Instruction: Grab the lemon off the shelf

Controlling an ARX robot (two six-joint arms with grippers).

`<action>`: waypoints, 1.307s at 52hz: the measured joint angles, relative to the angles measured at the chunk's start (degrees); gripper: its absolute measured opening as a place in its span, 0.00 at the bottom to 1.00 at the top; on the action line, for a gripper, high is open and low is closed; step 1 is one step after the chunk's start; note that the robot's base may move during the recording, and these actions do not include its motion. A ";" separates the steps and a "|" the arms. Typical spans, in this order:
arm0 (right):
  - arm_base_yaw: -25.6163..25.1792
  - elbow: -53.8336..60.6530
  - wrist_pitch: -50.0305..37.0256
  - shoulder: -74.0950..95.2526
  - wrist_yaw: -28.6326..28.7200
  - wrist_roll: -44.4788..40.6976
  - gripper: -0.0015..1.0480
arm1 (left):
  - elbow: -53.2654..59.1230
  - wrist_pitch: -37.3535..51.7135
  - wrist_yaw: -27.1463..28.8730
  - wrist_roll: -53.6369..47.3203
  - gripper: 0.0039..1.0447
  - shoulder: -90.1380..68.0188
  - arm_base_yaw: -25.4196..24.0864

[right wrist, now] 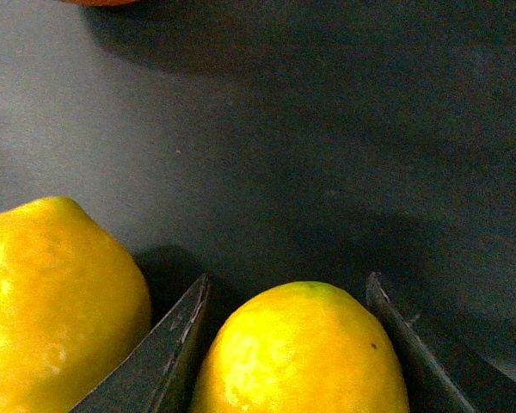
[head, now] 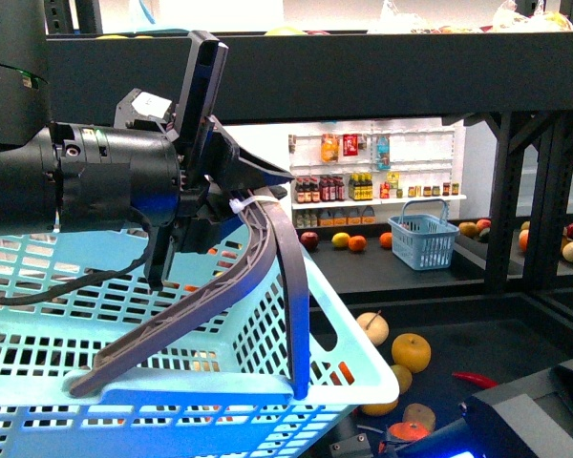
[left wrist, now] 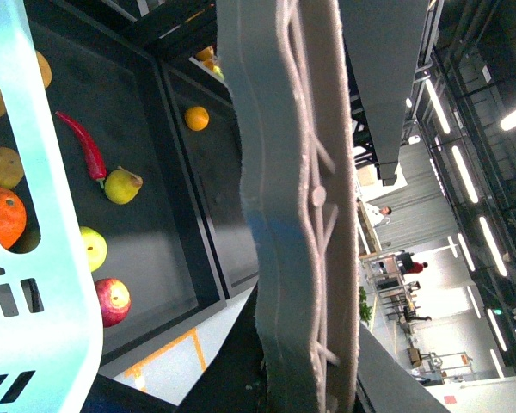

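Note:
In the right wrist view the lemon, bright yellow and smooth, fills the space between the two dark fingers of my right gripper, which is shut on it just above the shelf's dark tray floor. In the front view only the right arm's dark body shows, at the lower right. My left gripper is shut on the grey basket handle and holds the light-blue basket up close to the camera. The handle runs through the left wrist view. The black shelf spans the background.
Another yellow fruit lies right beside one finger. On the lower tray sit a pear, an orange-yellow fruit and a red chilli. A small blue basket and white store shelving stand further back.

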State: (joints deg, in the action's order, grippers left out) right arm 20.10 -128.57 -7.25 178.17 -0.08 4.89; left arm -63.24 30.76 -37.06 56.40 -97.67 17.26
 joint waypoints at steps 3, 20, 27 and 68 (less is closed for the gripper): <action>-0.50 2.75 -1.16 -1.49 -0.52 0.00 0.47 | 0.00 0.00 0.02 0.00 0.09 -0.02 0.00; -8.46 22.27 -8.39 -16.50 -5.16 0.74 0.46 | 0.00 0.00 0.00 0.00 0.09 0.00 0.00; -13.27 29.53 -11.08 -24.55 -6.36 2.95 0.46 | 0.00 0.00 0.00 0.00 0.09 0.00 0.00; -13.20 56.68 -28.52 -65.99 20.02 21.31 0.46 | 0.00 0.00 0.00 0.00 0.09 -0.02 0.00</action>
State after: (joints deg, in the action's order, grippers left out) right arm 6.90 -71.90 -35.77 112.18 19.94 26.20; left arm -63.24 30.76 -37.06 56.40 -97.69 17.26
